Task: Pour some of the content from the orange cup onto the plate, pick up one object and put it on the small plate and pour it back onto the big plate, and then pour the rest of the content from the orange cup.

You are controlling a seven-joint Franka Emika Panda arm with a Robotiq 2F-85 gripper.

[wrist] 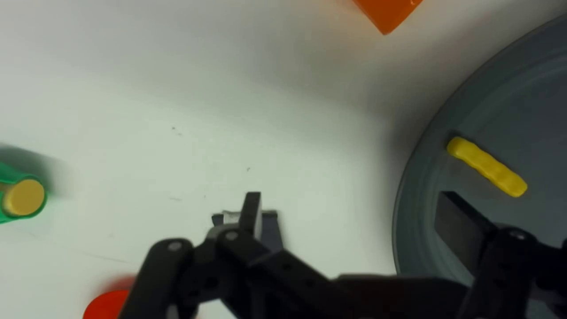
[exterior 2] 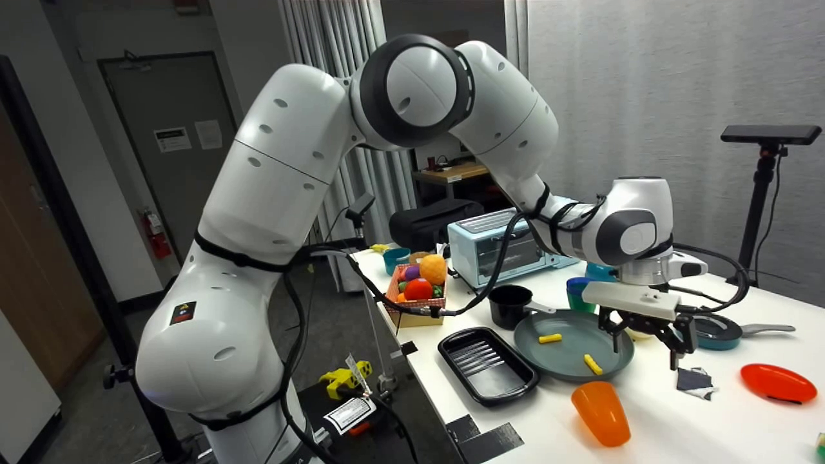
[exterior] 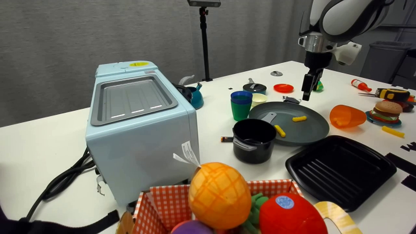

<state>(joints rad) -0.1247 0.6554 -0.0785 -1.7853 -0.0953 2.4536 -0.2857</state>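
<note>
My gripper (wrist: 350, 208) is open and empty, above the table at the edge of the big plate (wrist: 409, 212); it also shows in both exterior views (exterior: 306, 96) (exterior 2: 644, 357). The orange cup (exterior: 347, 116) lies on its side beside the big plate (exterior: 313, 130), with yellow pieces faintly showing through its wall. It also shows in the wrist view (wrist: 387, 11). Two yellow pieces (exterior: 299, 118) (exterior: 279, 130) lie on the big plate; one shows in the wrist view (wrist: 487, 167). The small plate (exterior: 259, 98) stands behind the big plate, partly hidden by stacked cups.
A green cup (exterior: 241, 111) with a blue cup (exterior: 241, 96) in it stands by the big plate. A black pot (exterior: 254, 143) and black ridged tray (exterior: 341, 169) are close by. A red dish (exterior 2: 778, 383), toaster oven (exterior: 143, 130) and toy basket (exterior: 162, 204) stand around.
</note>
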